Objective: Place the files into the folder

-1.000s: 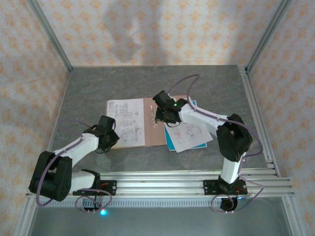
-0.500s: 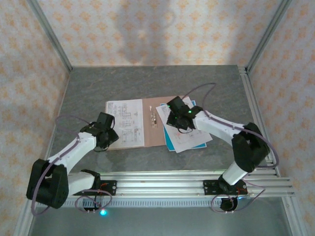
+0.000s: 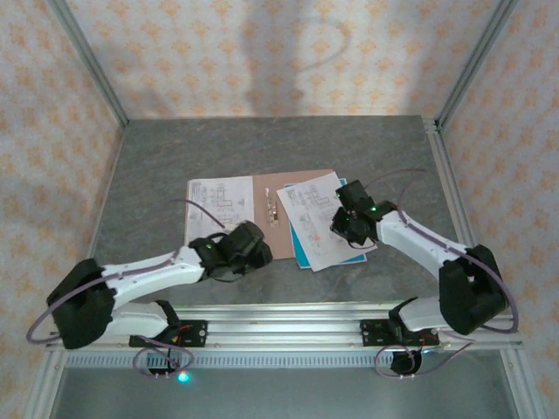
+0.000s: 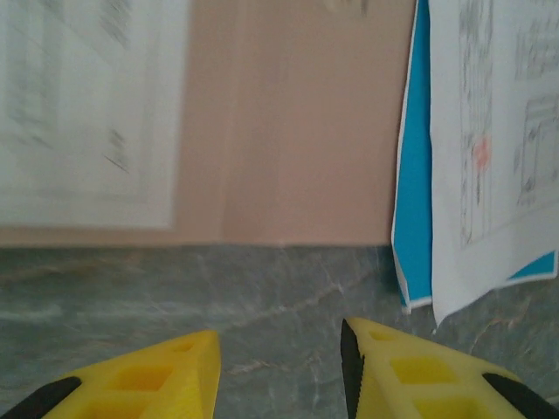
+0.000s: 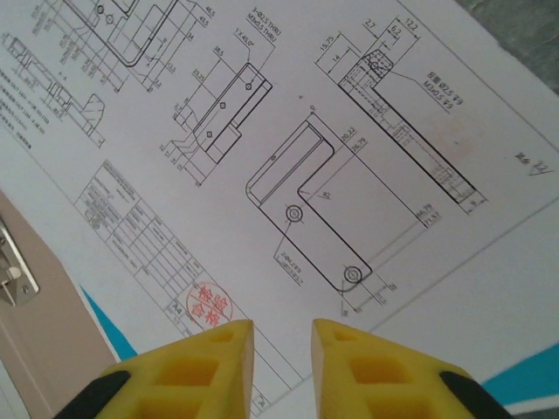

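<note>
The folder (image 3: 278, 234) lies open and flat mid-table, pinkish-brown, with a printed white sheet (image 3: 218, 209) on its left half and a metal fastener (image 3: 272, 209) at the spine. The files (image 3: 316, 220), white drawing sheets over a teal sheet (image 3: 305, 255), lie askew, overlapping its right edge. My left gripper (image 3: 255, 251) hovers at the folder's near edge, open; in the left wrist view bare table lies between its fingers (image 4: 175, 371), the folder (image 4: 288, 131) ahead. My right gripper (image 3: 343, 225) hangs over the files (image 5: 306, 131), jaws slightly open, nothing between them.
An aluminium rail (image 3: 288, 319) runs along the near table edge, and frame posts stand at the back corners. The grey table (image 3: 262, 148) stretches behind the folder, with patterned walls on three sides. The right arm's cable loops over the bare table right of the files.
My left gripper swung right along the folder's near edge and opened. My right gripper left the folder's spine, moved right over the files and parted its jaws a little.
</note>
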